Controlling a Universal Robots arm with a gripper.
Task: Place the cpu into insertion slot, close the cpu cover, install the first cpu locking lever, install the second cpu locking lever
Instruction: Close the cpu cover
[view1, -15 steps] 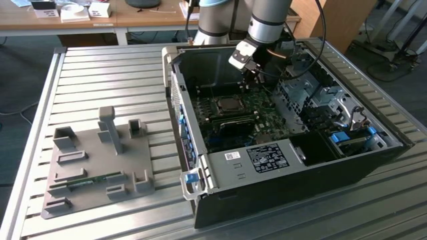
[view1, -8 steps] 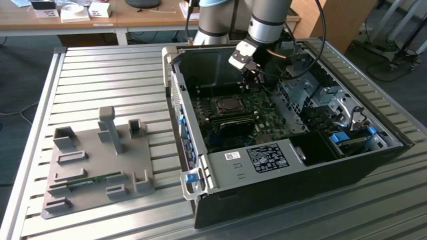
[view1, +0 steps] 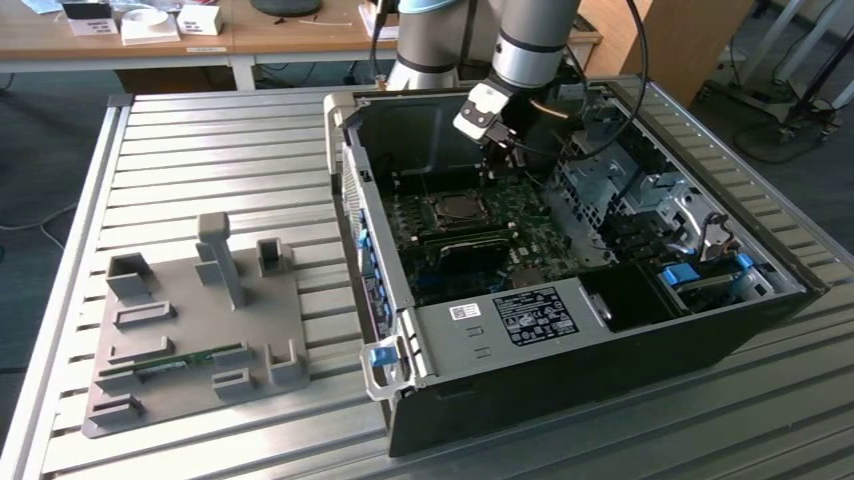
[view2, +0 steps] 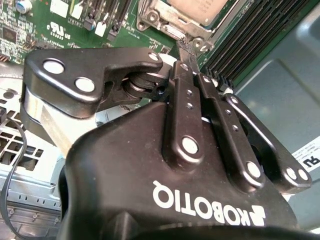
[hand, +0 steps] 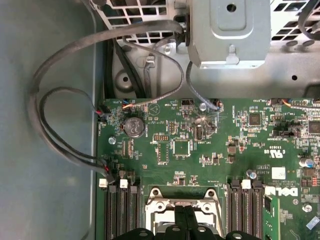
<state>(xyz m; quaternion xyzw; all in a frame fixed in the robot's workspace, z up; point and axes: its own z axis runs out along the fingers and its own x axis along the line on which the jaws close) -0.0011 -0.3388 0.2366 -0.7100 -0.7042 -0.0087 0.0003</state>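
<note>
Socket flanked by memory slots (hand: 120, 210); loose cables (hand: 60, 100) lie well apart from it. The gripper (view2: 186, 47) has its fingers pressed together, tips at the cover (view2: 165, 22) edge, contact unclear. The cpu (view2: 197, 7) sits in the socket under the cover. Exterior view adds the case (view1: 601, 340) and a grey fixture (view1: 200, 330) beside it.

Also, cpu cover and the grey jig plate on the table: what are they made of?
Cover: looks like bare metal, probably steel; bright silvery, glints on edges. Jig plate: likely plastic, maybe printed; uniform matte grey, no glints, blocky posts.
</note>
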